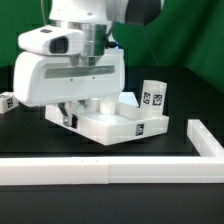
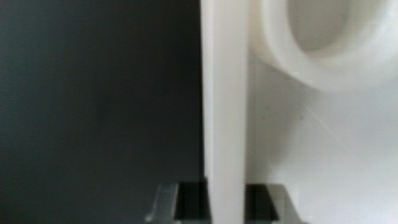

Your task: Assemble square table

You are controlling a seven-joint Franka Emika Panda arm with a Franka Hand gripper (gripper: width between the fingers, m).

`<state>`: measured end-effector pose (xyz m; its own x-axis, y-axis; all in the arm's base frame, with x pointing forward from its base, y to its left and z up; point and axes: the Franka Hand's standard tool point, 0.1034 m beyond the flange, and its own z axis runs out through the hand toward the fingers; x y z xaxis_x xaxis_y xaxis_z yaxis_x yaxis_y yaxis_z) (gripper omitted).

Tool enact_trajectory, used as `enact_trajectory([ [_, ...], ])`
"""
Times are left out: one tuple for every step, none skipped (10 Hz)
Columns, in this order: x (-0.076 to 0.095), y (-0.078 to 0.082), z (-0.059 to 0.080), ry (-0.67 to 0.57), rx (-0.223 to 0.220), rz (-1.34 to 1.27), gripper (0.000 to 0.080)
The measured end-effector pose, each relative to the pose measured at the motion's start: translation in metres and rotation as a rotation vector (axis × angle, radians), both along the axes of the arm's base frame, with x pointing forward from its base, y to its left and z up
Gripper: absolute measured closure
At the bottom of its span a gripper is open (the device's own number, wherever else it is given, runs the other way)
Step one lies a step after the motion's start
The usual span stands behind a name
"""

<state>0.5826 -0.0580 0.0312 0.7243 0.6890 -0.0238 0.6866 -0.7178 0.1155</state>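
The square table's white slab (image 1: 128, 124) lies on the black table, a tag on its near side. My gripper (image 1: 88, 106) reaches down onto the part of the slab toward the exterior view's left. In the wrist view the slab's thin upright rim (image 2: 222, 100) runs straight between my two dark fingertips (image 2: 191, 202), and my gripper (image 2: 226, 202) is shut on it. A rounded white form (image 2: 329, 40) shows on the slab beside the rim. A tagged white block leg (image 1: 153, 97) stands upright at the slab's far corner, toward the exterior view's right.
A long white L-shaped barrier wall (image 1: 100, 171) runs along the front and turns back at the exterior view's right (image 1: 208, 141). Another small tagged white block (image 1: 6, 101) sits at the exterior view's left edge. The arm's white body hides the slab's far left part.
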Motion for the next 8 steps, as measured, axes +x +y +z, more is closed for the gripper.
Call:
enact_trajectory([
  [0.009, 0.013, -0.002, -0.016, -0.005, 0.073, 0.0746],
  [0.021, 0.025, -0.004, -0.028, -0.028, 0.214, 0.0746],
  [0.020, 0.022, -0.004, -0.020, -0.032, 0.264, 0.0745],
  [0.019, 0.018, -0.003, -0.017, -0.038, 0.279, 0.0745],
  [0.019, 0.017, -0.003, -0.006, -0.053, 0.359, 0.0745],
  [0.020, 0.015, -0.003, 0.001, -0.065, 0.424, 0.0745],
  [0.028, 0.016, 0.001, 0.008, -0.085, 0.529, 0.0745],
  [0.041, 0.026, 0.001, 0.003, -0.103, 0.627, 0.0746],
])
